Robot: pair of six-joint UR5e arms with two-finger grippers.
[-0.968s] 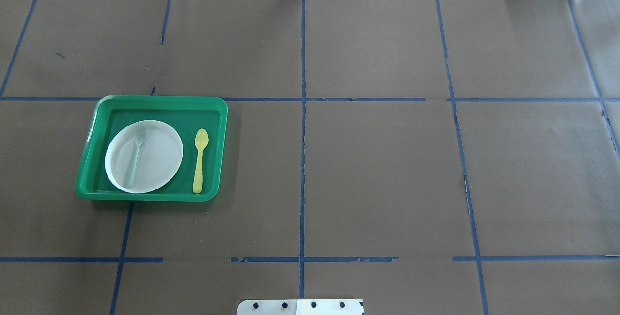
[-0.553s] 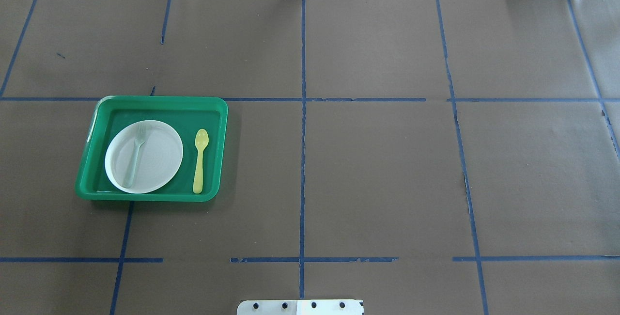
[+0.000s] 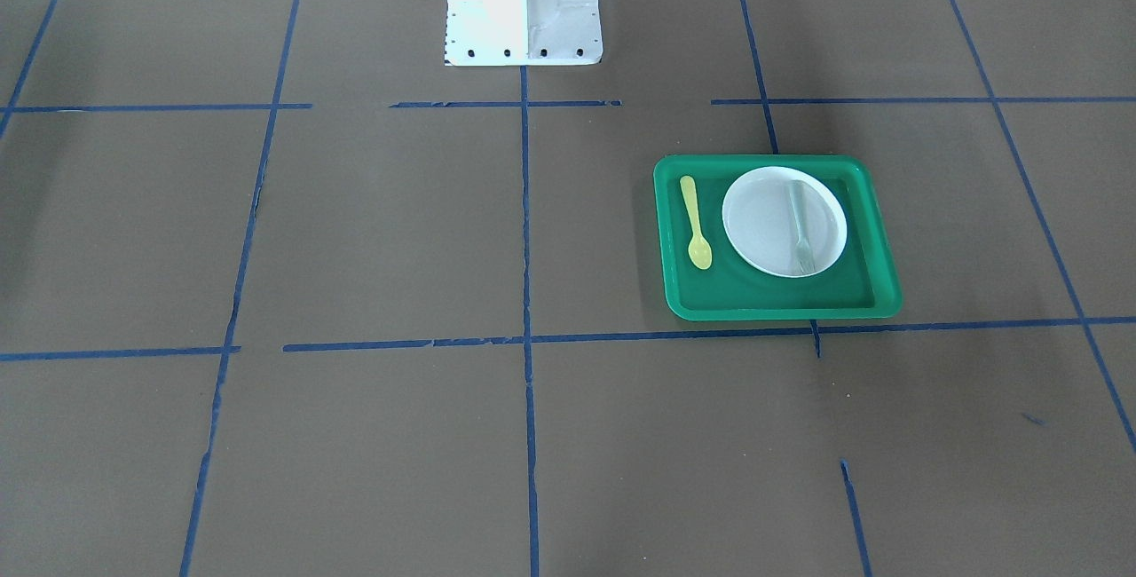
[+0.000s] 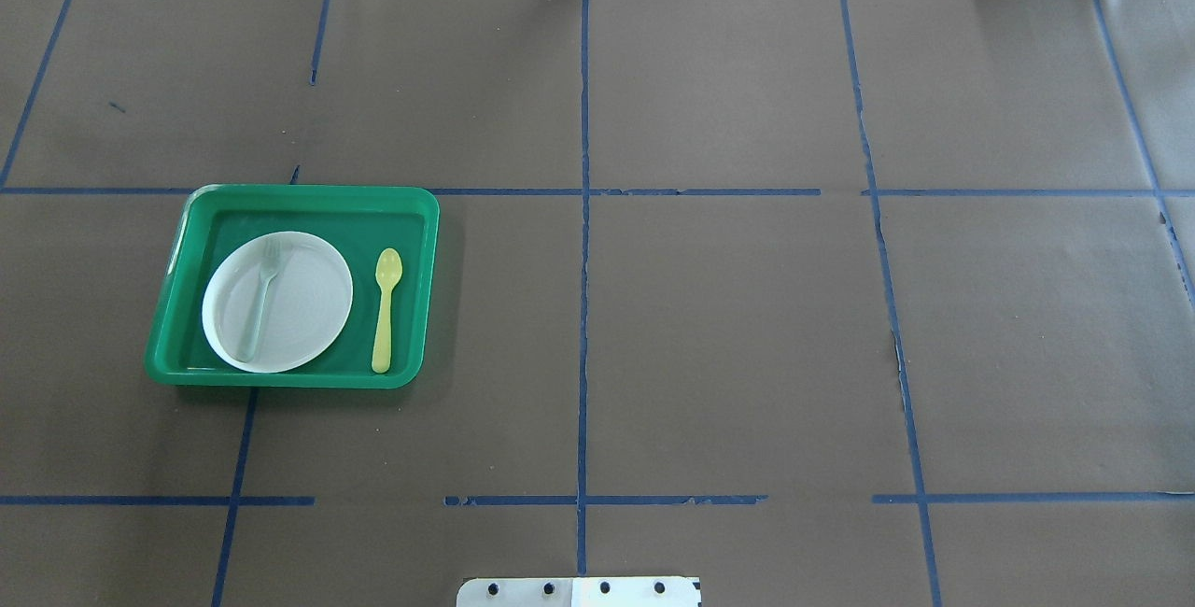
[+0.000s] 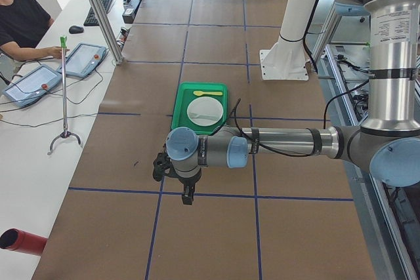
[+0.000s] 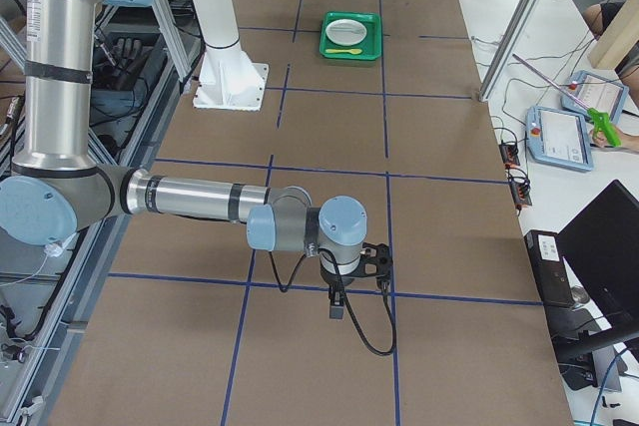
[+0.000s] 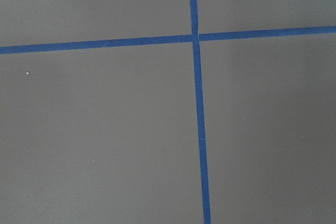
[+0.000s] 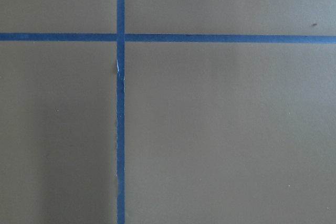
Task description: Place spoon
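Note:
The yellow spoon (image 4: 385, 308) lies flat in the green tray (image 4: 308, 191), to the right of the white plate (image 4: 308, 303), bowl pointing away from the robot. It also shows in the front view (image 3: 695, 222). No gripper shows in the overhead or front view. In the left side view my left gripper (image 5: 187, 195) hangs over the table, well short of the tray (image 5: 178, 109). In the right side view my right gripper (image 6: 336, 306) hangs over a tape crossing, far from the tray (image 6: 349, 54). I cannot tell whether either is open or shut.
A pale grey-green fork (image 4: 261, 299) lies on the plate. The white robot base (image 3: 524, 0) stands at the table's near edge. Both wrist views show only brown paper and blue tape lines (image 7: 197, 103). An operator (image 5: 20, 24) sits beside tablets off the far edge.

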